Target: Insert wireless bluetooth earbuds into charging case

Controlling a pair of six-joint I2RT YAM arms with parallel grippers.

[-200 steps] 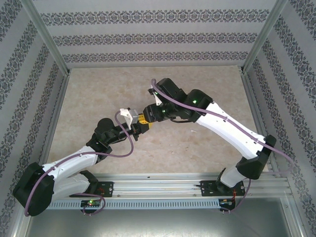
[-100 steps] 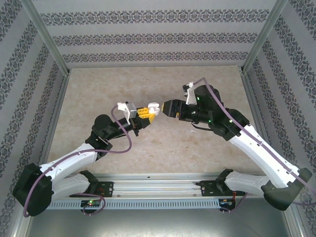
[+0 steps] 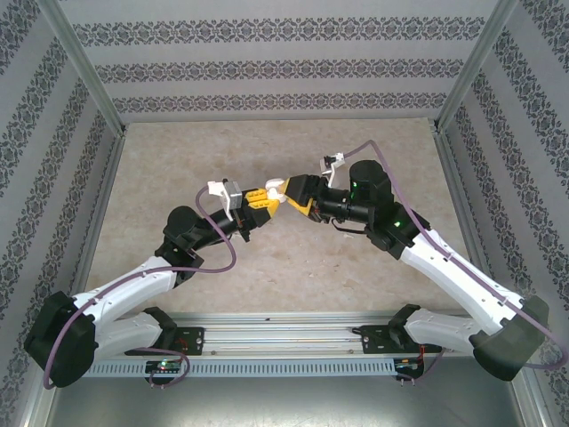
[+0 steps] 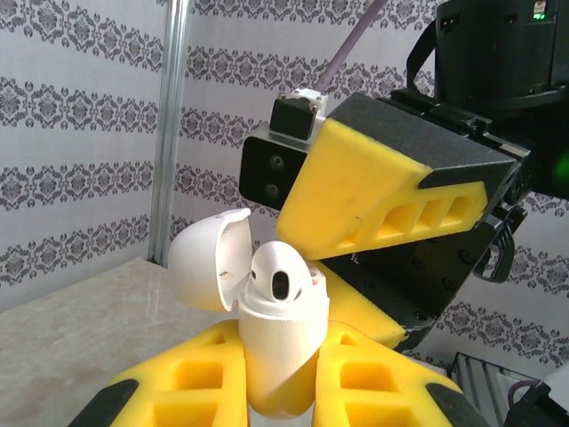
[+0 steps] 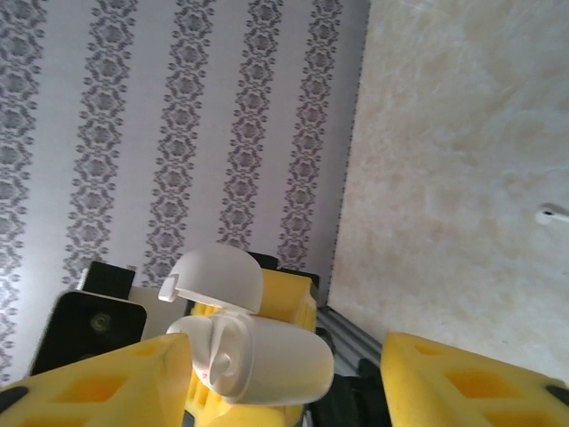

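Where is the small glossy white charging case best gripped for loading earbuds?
Grip the small glossy white charging case across its lower body, coming from its bottom end, as the left gripper does. Its hinged lid stands open at the other end, which should stay clear.

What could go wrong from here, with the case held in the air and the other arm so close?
The right fingers stand open right beside the charging case; a nudge could hit its open lid or twist it in the left fingers. The earbud stands proud of the case and might tip out. A small white piece, perhaps the other earbud, lies alone on the table and could be missed.
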